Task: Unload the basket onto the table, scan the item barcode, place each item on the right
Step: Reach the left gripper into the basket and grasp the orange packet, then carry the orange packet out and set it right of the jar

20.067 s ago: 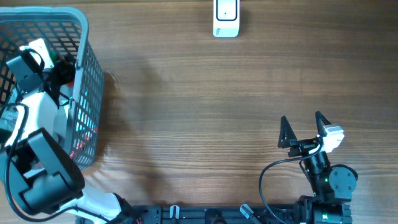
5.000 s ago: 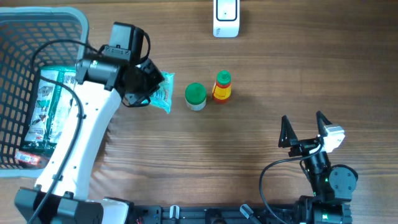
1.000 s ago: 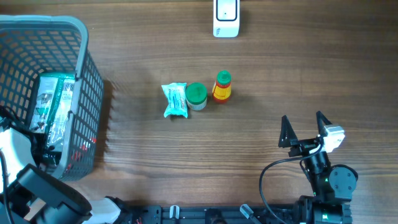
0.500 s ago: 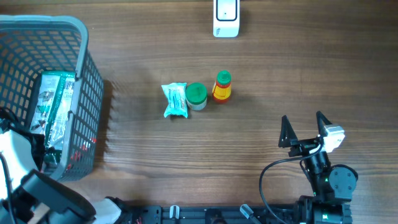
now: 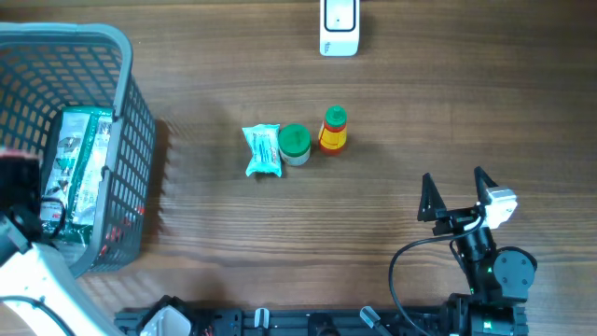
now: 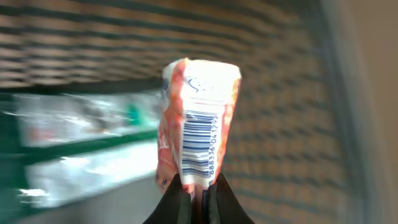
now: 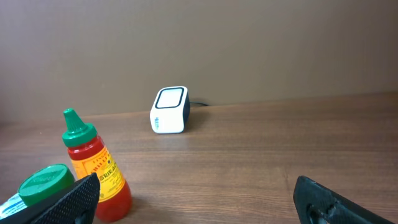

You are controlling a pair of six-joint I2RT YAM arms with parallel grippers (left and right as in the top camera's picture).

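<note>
My left gripper [image 6: 198, 186] is shut on the lower end of an orange-and-white packet [image 6: 199, 124], whose barcode faces the left wrist camera. The packet stands upright above the jaws, inside the grey basket [image 5: 123, 56]; the background is blurred. In the overhead view the left arm [image 5: 19, 191] sits over the basket's left side and the packet is hidden. The white scanner [image 5: 339, 28] stands at the table's far edge and shows in the right wrist view as the scanner [image 7: 169, 110]. My right gripper [image 5: 454, 182] rests open and empty at the front right, right gripper [image 7: 196, 196].
A teal packet [image 5: 262, 149], a green-lidded jar [image 5: 295, 143] and a red sriracha bottle [image 5: 333, 129] stand in a row mid-table. Green-and-white packets [image 5: 82, 159] lie in the basket. Bare wood separates the row from the scanner and from the right gripper.
My left arm has shifted over the basket's left side, its dark wrist now higher up in the overhead view. The right arm and the items on the table have not moved.
</note>
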